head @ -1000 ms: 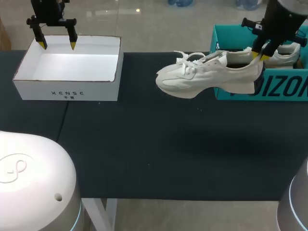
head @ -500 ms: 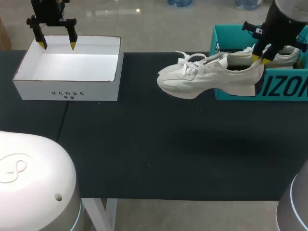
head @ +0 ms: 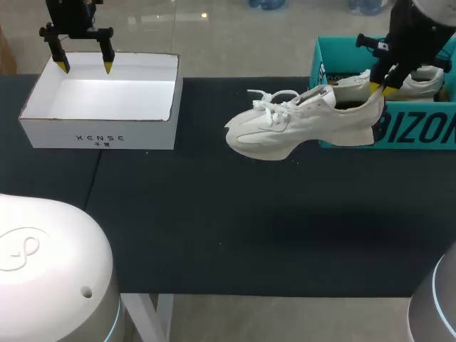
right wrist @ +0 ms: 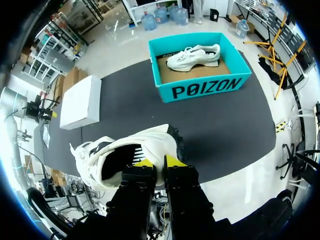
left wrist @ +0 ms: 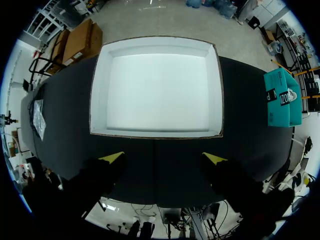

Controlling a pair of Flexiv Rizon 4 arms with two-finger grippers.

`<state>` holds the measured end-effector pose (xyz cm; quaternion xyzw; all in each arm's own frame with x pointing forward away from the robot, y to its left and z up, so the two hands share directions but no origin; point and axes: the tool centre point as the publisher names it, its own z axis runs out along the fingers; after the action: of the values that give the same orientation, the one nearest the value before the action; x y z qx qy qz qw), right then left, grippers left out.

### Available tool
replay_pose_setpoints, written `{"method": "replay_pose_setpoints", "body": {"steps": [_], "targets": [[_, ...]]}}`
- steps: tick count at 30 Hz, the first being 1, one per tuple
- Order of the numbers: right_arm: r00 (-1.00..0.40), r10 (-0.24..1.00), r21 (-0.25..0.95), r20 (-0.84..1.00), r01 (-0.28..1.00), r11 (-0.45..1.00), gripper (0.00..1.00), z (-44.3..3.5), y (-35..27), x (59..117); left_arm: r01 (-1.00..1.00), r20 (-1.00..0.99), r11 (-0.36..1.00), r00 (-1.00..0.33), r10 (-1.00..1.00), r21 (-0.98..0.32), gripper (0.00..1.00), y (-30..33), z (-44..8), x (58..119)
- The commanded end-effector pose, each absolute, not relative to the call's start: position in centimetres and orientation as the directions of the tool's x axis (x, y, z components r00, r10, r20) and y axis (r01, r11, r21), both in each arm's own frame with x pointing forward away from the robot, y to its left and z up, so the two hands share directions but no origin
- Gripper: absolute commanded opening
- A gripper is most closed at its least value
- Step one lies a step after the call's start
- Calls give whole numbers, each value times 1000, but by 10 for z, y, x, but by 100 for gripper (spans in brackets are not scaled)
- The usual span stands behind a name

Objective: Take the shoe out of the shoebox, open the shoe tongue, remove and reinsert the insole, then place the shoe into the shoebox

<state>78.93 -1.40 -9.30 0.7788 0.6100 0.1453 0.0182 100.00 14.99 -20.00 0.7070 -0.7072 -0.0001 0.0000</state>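
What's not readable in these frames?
Insole of the held shoe: in the head view it is hidden by the shoe's side; in the right wrist view the opening is too dark.
Second shoe: head view, partly behind the right gripper.
Teal box: head view, far end cut off by the picture's edge.

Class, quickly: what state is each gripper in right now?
Left gripper: open, holding nothing, over the white box.
Right gripper: shut on the white shoe at its heel.
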Motion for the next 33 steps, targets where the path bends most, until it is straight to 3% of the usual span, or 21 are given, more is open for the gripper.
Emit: {"method": "replay_pose_setpoints", "body": {"steps": [1, 10, 33], "targets": [[249, 949, 217, 195, 932, -289, 0, -91, -13, 782, -1000, 0, 0, 0, -1000, 0, 100, 150, -200, 1000], [321, 925, 243, 204, 899, -366, 0, -90, -9, 771, -1000, 0, 0, 0, -1000, 0, 100, 150, -200, 1000], [339, 913, 237, 225, 890, -389, 0, -93, -10, 769, -1000, 0, 0, 0, -1000, 0, 100, 150, -200, 1000]]}}
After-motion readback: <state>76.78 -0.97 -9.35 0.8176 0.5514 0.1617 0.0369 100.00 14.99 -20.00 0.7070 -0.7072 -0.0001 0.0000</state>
